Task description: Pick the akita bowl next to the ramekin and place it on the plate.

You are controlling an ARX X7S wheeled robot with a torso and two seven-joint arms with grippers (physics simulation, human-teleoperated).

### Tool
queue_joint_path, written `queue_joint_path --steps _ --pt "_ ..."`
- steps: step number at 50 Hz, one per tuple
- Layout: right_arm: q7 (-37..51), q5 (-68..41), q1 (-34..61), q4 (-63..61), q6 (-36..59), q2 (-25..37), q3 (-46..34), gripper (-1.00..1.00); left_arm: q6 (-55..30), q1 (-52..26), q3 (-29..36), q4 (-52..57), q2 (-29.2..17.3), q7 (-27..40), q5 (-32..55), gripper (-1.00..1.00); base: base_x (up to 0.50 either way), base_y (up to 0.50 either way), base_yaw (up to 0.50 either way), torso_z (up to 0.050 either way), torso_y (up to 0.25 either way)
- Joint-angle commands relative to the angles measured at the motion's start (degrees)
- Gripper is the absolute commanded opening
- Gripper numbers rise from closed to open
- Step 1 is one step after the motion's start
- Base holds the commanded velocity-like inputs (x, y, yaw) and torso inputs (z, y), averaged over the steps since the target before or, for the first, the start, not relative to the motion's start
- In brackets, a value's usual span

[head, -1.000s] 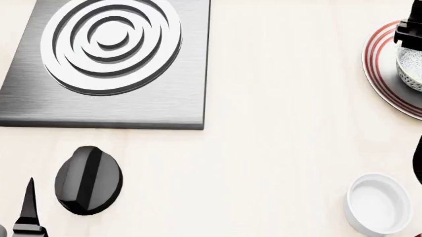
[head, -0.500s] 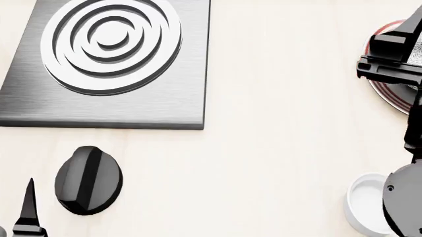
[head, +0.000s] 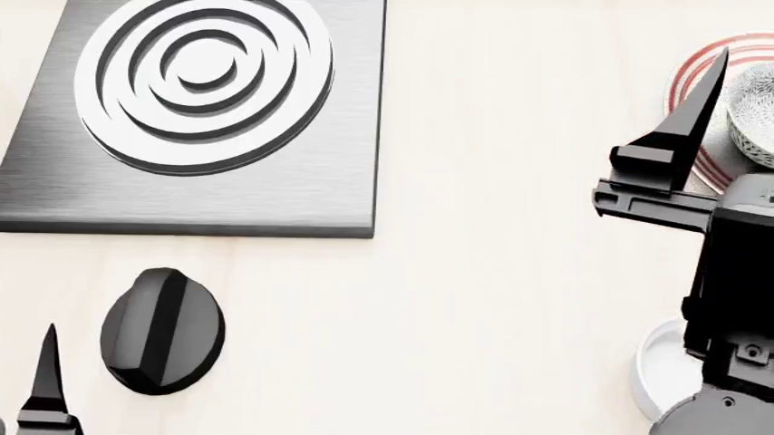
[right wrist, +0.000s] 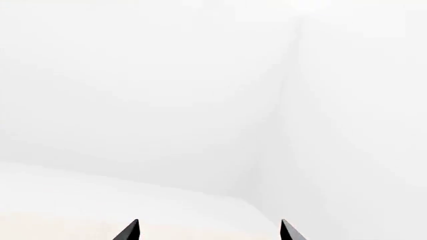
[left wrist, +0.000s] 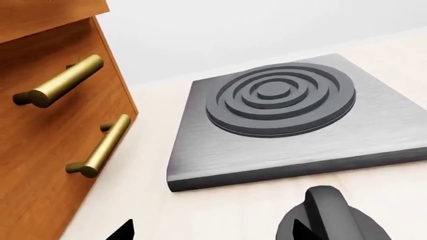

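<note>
The akita bowl (head: 756, 111), white with grey speckle, stands on the red-ringed plate (head: 691, 65) at the far right edge of the head view, cut off by the frame. Nothing holds it. My right gripper (right wrist: 208, 231) is open and empty; one of its black fingers (head: 690, 113) points up beside the plate's left rim, and its camera sees only blank wall. The plain white ramekin (head: 657, 362) sits near the front right, mostly covered by my right arm. My left gripper (left wrist: 213, 232) is open and empty, low at the front left.
A grey metal stove slab with a ringed burner (head: 206, 100) fills the back left. A black oval knob (head: 161, 331) lies in front of it, next to my left fingertip (head: 46, 381). Wooden drawers with brass handles (left wrist: 63, 82) stand at the left.
My right arm has drawn back from the plate toward the near side and now covers part of the ramekin. The bowl stays on the plate. The left arm has barely moved.
</note>
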State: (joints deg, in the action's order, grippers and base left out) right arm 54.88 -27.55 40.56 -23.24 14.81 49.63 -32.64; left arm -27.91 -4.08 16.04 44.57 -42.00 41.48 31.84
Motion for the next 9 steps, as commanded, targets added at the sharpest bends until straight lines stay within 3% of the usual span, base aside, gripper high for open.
queue_joint_path --steps 1,9 --pt "2.34 4.17 -3.14 -4.24 0.18 0.44 -2.39 1.00 -0.04 0.05 -0.08 0.33 -0.20 0.17 0.12 1.00 0.00 0.00 0.00 0.000 0.000" --pt "3.58 6.64 -5.66 -5.75 -0.95 0.40 -3.85 1.00 -0.20 -0.27 -0.06 0.40 -0.25 0.21 0.25 1.00 0.00 0.00 0.00 0.000 0.000"
